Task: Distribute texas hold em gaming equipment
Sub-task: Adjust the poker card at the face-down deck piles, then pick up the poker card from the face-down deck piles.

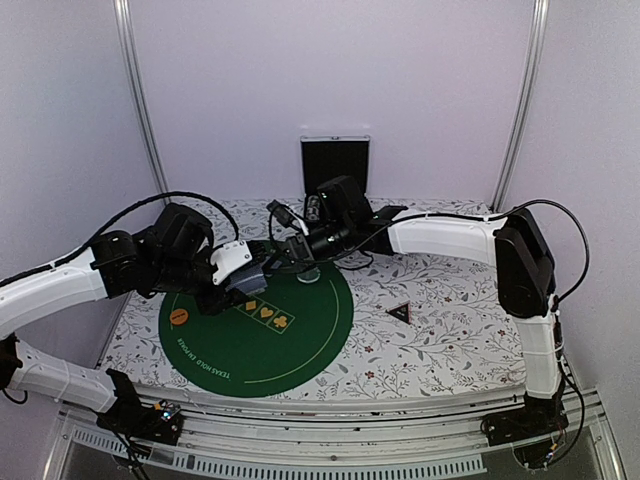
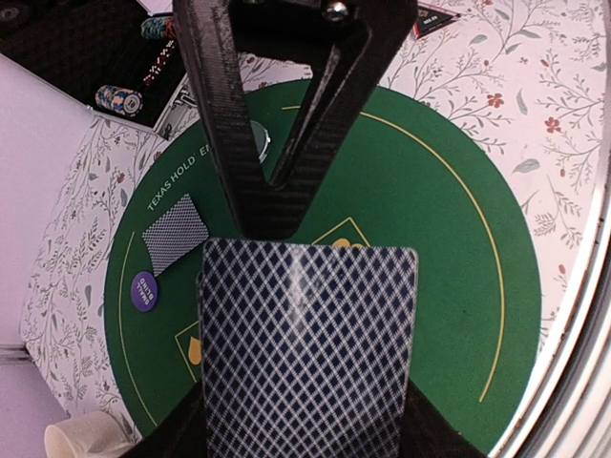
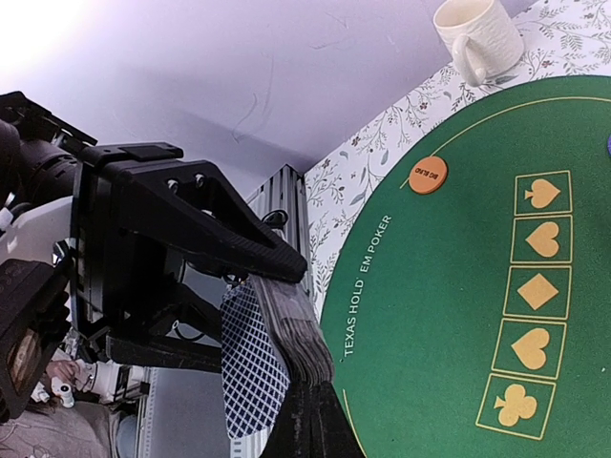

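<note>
Where the left end effector (image 1: 248,280) clamps a thick deck (image 2: 307,353) of lattice-backed playing cards over the round green felt mat (image 2: 449,315), the right end effector (image 3: 300,396) is closed. Its black carbon-weave fingers (image 2: 239,143) pinch the top card (image 3: 250,377). Beyond, one face-down card (image 2: 174,232) lies flat on the felt, with a round purple disc (image 2: 145,289) just beside it. Farther off, a black triangular marker (image 1: 400,312) sits on the floral-patterned surface (image 1: 450,340).

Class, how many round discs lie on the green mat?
3: orange disc, left edge of mat; purple disc beside the face-down card; pale disc, far edge. More may be hidden.
</note>
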You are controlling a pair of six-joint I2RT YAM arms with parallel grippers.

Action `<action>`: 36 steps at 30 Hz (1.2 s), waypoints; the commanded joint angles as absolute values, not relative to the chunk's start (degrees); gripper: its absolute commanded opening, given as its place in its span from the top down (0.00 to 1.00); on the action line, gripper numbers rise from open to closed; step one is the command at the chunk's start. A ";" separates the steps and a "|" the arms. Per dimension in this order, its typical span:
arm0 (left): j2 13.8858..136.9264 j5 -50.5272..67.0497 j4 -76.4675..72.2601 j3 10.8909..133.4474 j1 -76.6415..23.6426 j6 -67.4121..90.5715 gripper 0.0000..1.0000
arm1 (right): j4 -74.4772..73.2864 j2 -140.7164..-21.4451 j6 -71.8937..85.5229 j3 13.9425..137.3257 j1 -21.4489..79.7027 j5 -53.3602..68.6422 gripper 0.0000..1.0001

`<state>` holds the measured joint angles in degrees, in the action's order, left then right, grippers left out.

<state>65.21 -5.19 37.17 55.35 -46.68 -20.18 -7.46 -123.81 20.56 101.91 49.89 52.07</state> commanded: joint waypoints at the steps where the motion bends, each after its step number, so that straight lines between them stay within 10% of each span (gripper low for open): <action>1: 64.69 -4.78 35.77 55.94 -46.21 -20.67 0.46 | -7.73 -120.32 19.51 101.67 49.55 51.62 0.98; 5: 64.65 -4.77 35.77 55.86 -46.22 -20.67 0.46 | -7.39 -120.59 19.64 102.03 49.59 52.50 0.93; 10: 64.77 -4.60 35.69 55.81 -46.20 -20.68 0.46 | -5.41 -122.62 21.38 102.28 50.37 51.81 0.45; 14: 65.03 -4.57 35.61 55.99 -46.19 -20.68 0.46 | -4.69 -125.44 22.46 104.66 51.27 50.69 0.27; 36: 65.30 -4.49 35.42 56.07 -46.17 -20.68 0.46 | -12.80 -127.62 18.90 107.14 50.42 43.07 0.25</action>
